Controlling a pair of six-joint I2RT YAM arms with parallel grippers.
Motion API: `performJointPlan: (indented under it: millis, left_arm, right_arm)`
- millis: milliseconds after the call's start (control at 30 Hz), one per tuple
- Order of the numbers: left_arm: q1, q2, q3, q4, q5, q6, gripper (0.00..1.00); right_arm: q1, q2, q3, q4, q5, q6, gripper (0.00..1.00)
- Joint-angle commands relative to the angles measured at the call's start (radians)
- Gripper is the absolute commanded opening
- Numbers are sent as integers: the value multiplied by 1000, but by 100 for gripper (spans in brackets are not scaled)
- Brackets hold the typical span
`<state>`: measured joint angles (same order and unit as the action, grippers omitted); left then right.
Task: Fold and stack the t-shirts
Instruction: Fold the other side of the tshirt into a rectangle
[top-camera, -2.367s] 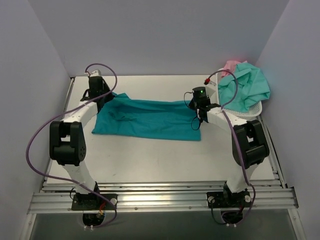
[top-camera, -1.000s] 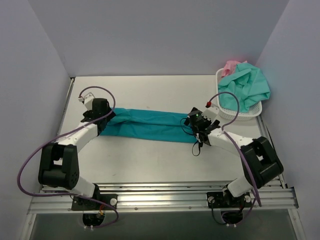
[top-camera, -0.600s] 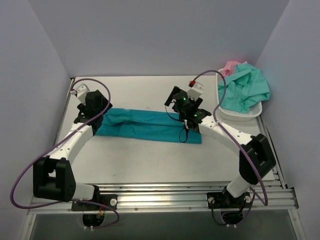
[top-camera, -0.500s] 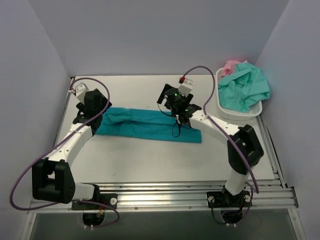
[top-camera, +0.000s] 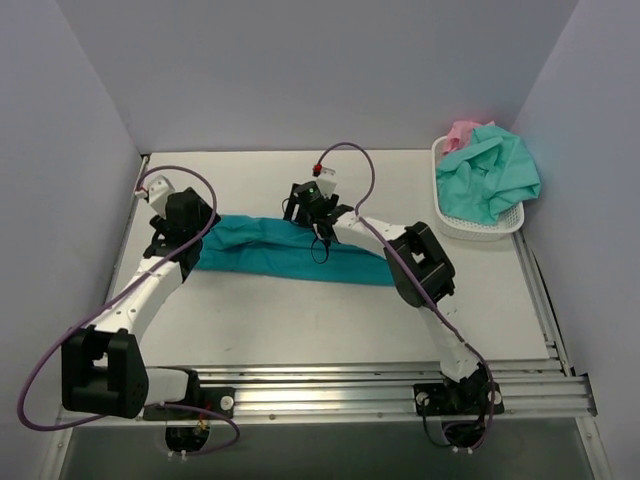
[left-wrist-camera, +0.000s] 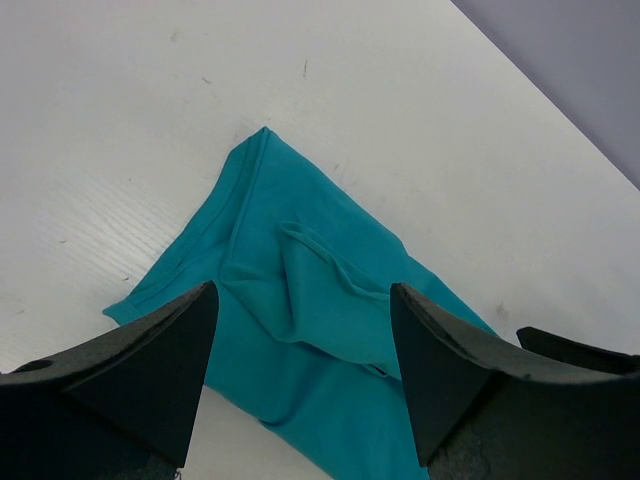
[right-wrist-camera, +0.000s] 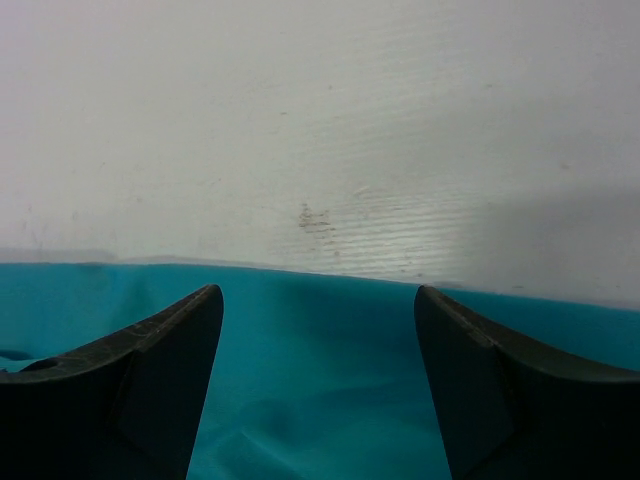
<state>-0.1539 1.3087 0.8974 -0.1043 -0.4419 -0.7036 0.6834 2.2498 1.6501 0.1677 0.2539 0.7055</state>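
Observation:
The deep teal-blue t-shirt (top-camera: 300, 252) lies on the table as a long narrow strip, folded lengthwise. My left gripper (top-camera: 180, 235) hovers over the strip's left end, open with nothing between its fingers. In the left wrist view the teal-blue t-shirt (left-wrist-camera: 320, 330) shows a pointed end and a few creases below the left gripper (left-wrist-camera: 303, 350). My right gripper (top-camera: 298, 212) is over the strip's far edge near its middle, also open and empty. In the right wrist view the teal-blue t-shirt (right-wrist-camera: 320, 390) fills the space below the right gripper (right-wrist-camera: 318, 350).
A white basket (top-camera: 486, 230) stands at the back right. It holds a mint-green t-shirt (top-camera: 492, 175) and a pink t-shirt (top-camera: 461, 131). Grey walls close in the table on the left, the back and the right. An aluminium rail (top-camera: 320, 395) runs along the near edge.
The right arm has swung left along the shirt, from its right end to its middle, and its jaws have narrowed a little. The left gripper has drawn back slightly. The shirt is now a narrower strip.

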Motion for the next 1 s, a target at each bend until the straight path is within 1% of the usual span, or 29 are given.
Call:
performJointPlan:
  millis: [0,167,400,633,733,833,967]
  left_arm:
    - [10,-48,-12,48,-15,0,78]
    - [16,-55,-20,52,-26,3,78]
    - [28,-65,-23,40,-40,4,78]
    - [47,-95,-29,23,-47,-4,78]
    - [48,-106,-32,20,-44,-5,78]
    - [51,-112,-34,17,-43,-5,78]
    - [57,-121,-37,11,-46,-5,78]
  right_arm:
    - [36,16,115,16,-33,-11,73]
    - [67,77,241,-16,-53,-23,73]
    - [99,143,347,-45,-82,-12,73]
    - [140,175,381,-60,-87,-4,72]
    - [153,179,378,-62,-84,-1,71]
    - [169,185,381,-63,-78,2,68]
    - [188,192,389,-71,-71,2,62]
